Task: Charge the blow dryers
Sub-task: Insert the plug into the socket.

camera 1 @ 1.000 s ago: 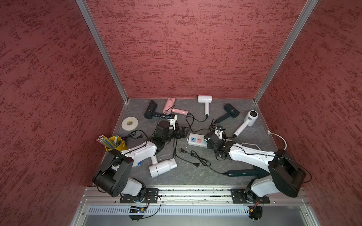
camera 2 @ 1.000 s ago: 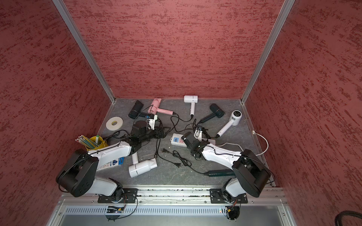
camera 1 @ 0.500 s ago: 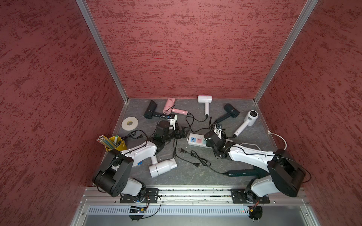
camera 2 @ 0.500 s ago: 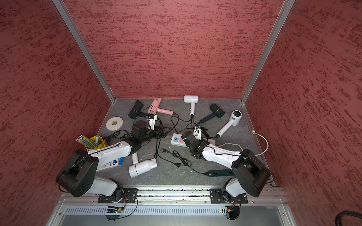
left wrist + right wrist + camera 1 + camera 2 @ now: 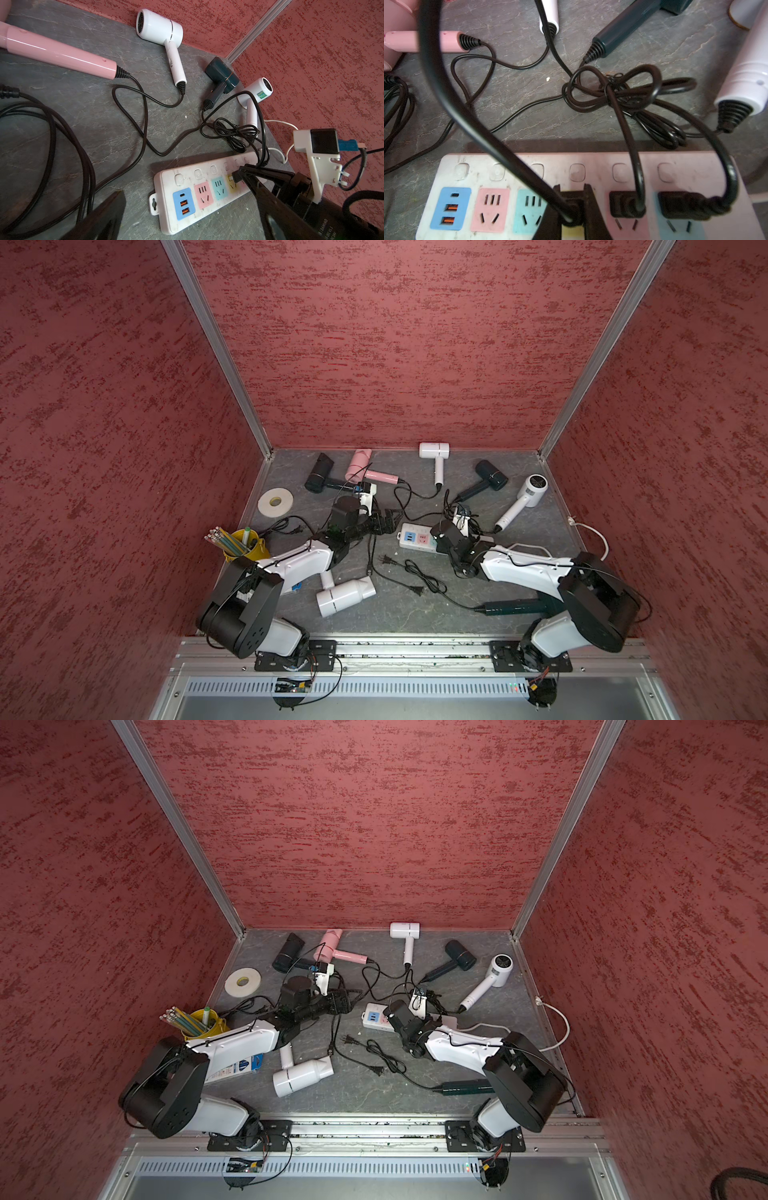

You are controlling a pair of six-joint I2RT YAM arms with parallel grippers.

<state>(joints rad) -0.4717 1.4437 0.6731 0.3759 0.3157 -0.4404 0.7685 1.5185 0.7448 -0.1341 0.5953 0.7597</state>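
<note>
Several blow dryers lie on the grey table: black (image 5: 318, 475), pink (image 5: 365, 466), white (image 5: 434, 456), dark (image 5: 490, 477) and white (image 5: 528, 497) at the back, white (image 5: 345, 597) and dark green (image 5: 515, 608) in front. My right gripper (image 5: 572, 194) is shut on a black plug (image 5: 572, 209) over the yellow socket of the power strip (image 5: 417, 539). Beside it, two plugs (image 5: 626, 204) sit in sockets. My left gripper (image 5: 390, 524) hangs open just left of the strip with nothing between its fingers (image 5: 104, 216).
Loose cords and two free plugs (image 5: 386, 560) lie in front of the strip. A yellow pencil cup (image 5: 241, 545) and a tape roll (image 5: 275, 502) stand at the left. A blue-white box (image 5: 245, 1067) lies under the left arm. The strip's white cable (image 5: 598, 539) runs off right.
The right gripper has edged slightly to the left over the power strip with the plug in it. The left arm has not moved.
</note>
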